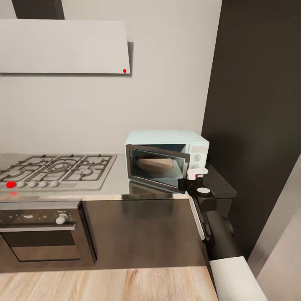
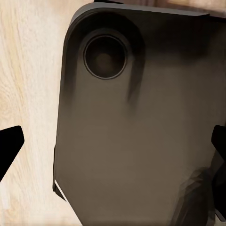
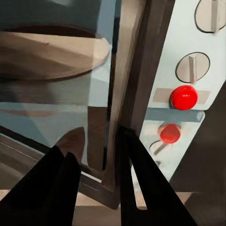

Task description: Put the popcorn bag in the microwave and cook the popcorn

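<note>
Head view: popcorn bag (image 1: 154, 164) sits inside microwave (image 1: 167, 159) on table (image 1: 121, 184). I've got right gripper (image 3: 96, 155) fingers spread round door edge, prob. to shut it. Left fingers: can't tell.

My right arm (image 1: 217, 234) reaches far out in front of me. Its tool (image 3: 96, 155) has two dark fingers (image 3: 141, 183) spread a little apart. My left tool's (image 2: 113, 150) fingertips (image 2: 9, 146) are wide apart.

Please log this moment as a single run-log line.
orange-tan popcorn bag: inside pale mint-blue microwave | dark glass door: nearly closed | right pincer: at door's free edge | left pincer: open
</note>
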